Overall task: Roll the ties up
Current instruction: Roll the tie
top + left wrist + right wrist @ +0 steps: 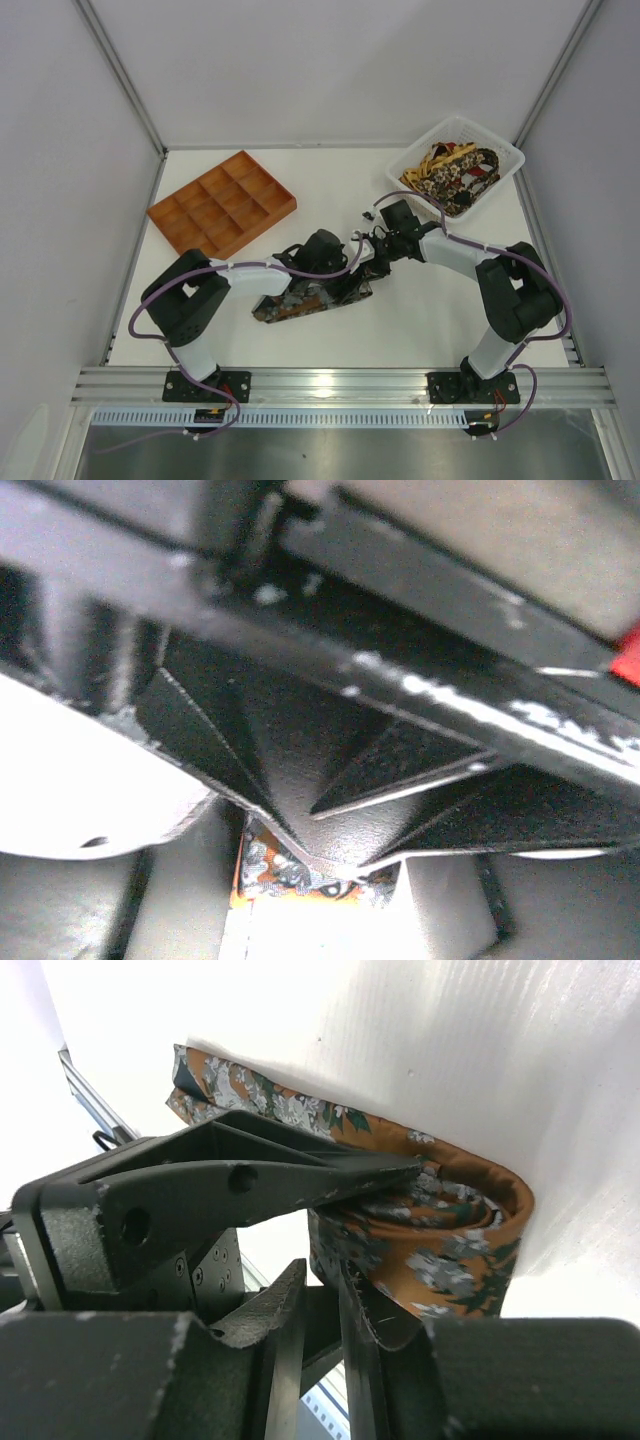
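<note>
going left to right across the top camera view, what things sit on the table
orange tray → tie on the table → white basket with more ties in it

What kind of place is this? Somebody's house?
Probably a robot test booth, not a house: white walls box in a white table, a left arm and a right arm are bolted to a metal rail, and ties fill a basket.
</note>
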Tool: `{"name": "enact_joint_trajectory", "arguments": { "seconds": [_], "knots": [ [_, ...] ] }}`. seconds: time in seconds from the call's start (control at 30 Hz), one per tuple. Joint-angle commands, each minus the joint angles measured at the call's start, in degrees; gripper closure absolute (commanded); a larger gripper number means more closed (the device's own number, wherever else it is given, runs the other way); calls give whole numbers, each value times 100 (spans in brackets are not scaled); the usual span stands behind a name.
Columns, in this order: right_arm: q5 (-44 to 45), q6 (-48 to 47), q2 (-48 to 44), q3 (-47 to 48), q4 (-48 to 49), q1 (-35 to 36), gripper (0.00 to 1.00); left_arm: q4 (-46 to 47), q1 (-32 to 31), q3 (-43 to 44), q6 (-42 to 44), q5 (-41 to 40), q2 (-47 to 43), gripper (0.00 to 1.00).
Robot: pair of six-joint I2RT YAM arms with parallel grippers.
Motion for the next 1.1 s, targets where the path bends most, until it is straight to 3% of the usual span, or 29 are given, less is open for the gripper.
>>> {"name": "enact_joint_trajectory", "arguments": {
  "seconds": [0.0,0.03,0.17,0.3,0.33,0.57,0.87,1.07],
  "knots": [
    [-267,-11,-29,-15,166,19,75,173,48,-45,-104,46,-169,33],
    [-311,24,6,-67,219,19,76,173,48,-45,-121,37,-160,32],
    [-294,25,24,-94,237,-7,76,156,48,-10,-138,55,-98,53],
    [-303,-1,-29,-24,185,-43,76,147,48,26,-235,90,-10,54],
    [-303,-2,-29,-24,167,-51,77,147,48,26,-270,99,-2,53],
    [-276,-63,190,-155,202,-60,78,287,48,-159,-393,134,-177,20],
    [-259,-54,199,-384,299,-60,78,726,241,-545,-938,230,-660,11],
    [-285,-37,331,-393,378,-60,78,1228,619,-1099,-1465,389,-1670,5]
  ]
}}
